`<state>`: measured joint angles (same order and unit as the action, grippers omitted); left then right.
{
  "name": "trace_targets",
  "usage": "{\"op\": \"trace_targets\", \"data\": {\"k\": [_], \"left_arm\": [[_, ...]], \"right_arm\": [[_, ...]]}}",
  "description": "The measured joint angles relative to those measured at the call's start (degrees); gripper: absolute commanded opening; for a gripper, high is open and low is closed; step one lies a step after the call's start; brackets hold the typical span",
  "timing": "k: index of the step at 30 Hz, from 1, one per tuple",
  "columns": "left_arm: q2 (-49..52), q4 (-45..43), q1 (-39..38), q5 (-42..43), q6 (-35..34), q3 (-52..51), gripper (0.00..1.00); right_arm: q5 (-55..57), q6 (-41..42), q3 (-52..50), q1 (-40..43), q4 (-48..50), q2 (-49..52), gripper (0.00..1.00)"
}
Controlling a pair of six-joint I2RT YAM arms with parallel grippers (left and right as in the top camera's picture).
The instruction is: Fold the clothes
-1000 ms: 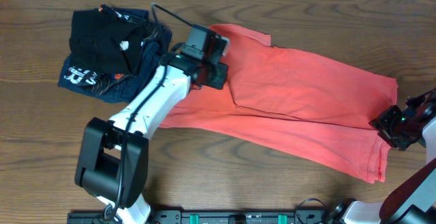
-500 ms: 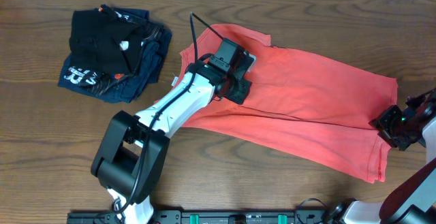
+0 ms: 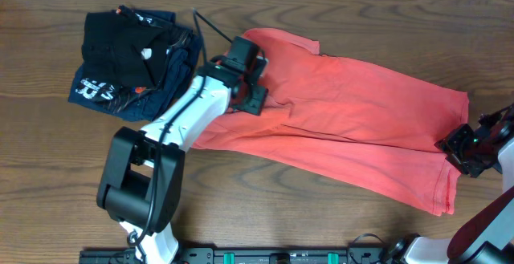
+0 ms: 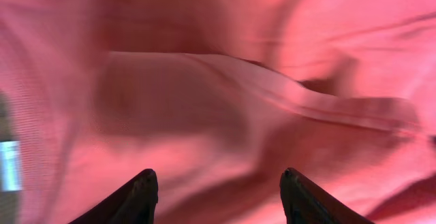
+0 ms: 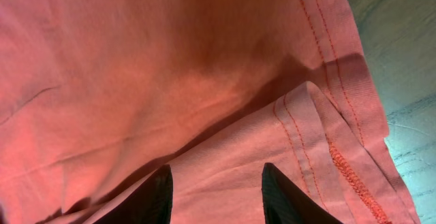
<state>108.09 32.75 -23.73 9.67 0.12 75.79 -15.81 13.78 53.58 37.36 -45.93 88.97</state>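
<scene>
left fingers (image 4: 133, 200) apart over T-shirt (image 3: 361, 127); right fingers (image 5: 153, 197) apart at its corner

Coral T-shirt (image 3: 361, 123) on table (image 3: 48, 184), left arm (image 3: 186, 113) over it, right arm (image 3: 482, 142) at edge

Even, bright overhead view; left wrist view is blurred and soft, right wrist view sharper.

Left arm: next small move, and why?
Probably lower the left end effector and pinch the raised ridge of the coral-red T-shirt beneath it: its fingers stand apart above the cloth, gripping nothing, and the shirt lies spread out.
</scene>
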Motion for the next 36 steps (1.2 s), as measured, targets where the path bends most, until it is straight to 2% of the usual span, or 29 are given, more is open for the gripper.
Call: {"op": "trace_targets", "data": {"k": [5, 12, 13, 14, 17, 18, 20, 28, 29, 30, 33, 36], "left_arm": [[1.2, -1.7, 0.8, -1.1, 2.3, 0.0, 0.47], [8.3, -6.5, 0.9, -4.7, 3.8, 0.0, 0.46], [8.6, -7.3, 1.0, -5.2, 4.1, 0.0, 0.43], [8.6, -8.2, 1.1, -5.7, 4.2, 0.1, 0.34], [8.7, -10.8, 1.4, -6.6, 5.0, 0.1, 0.15], [8.7, -11.3, 1.5, -6.8, 4.7, 0.1, 0.1], [8.7, -12.6, 1.9, -7.1, 4.8, 0.1, 0.07], [8.7, -11.7, 3.6, -7.7, 5.1, 4.5, 0.08], [8.7, -10.6, 3.7, -7.8, 5.1, 5.4, 0.17], [8.7, -8.6, 3.8, -8.0, 5.4, 6.6, 0.29], [8.2, -5.3, 3.8, -8.2, 5.8, 8.2, 0.46], [8.0, -3.6, 3.8, -8.4, 6.0, 8.4, 0.5]], "right_arm": [[0.0, 0.0, 0.0, 0.0, 0.2, 0.0, 0.41], [0.0, 0.0, 0.0, 0.0, -0.1, 0.0, 0.41], [0.0, 0.0, 0.0, 0.0, -0.2, 0.0, 0.41], [0.0, 0.0, 0.0, 0.0, -0.3, 0.0, 0.41], [0.0, 0.0, 0.0, 0.0, -0.3, 0.0, 0.41], [0.0, 0.0, 0.0, 0.0, -0.3, 0.0, 0.41], [0.0, 0.0, 0.0, 0.0, -0.3, 0.0, 0.41], [0.0, 0.0, 0.0, 0.0, -0.3, 0.0, 0.41], [0.0, 0.0, 0.0, 0.0, -0.3, 0.0, 0.41], [0.0, 0.0, 0.0, 0.0, -0.4, 0.0, 0.41], [0.0, 0.0, 0.0, 0.0, -0.5, 0.0, 0.41], [0.0, 0.0, 0.0, 0.0, -0.5, 0.0, 0.41]]}}
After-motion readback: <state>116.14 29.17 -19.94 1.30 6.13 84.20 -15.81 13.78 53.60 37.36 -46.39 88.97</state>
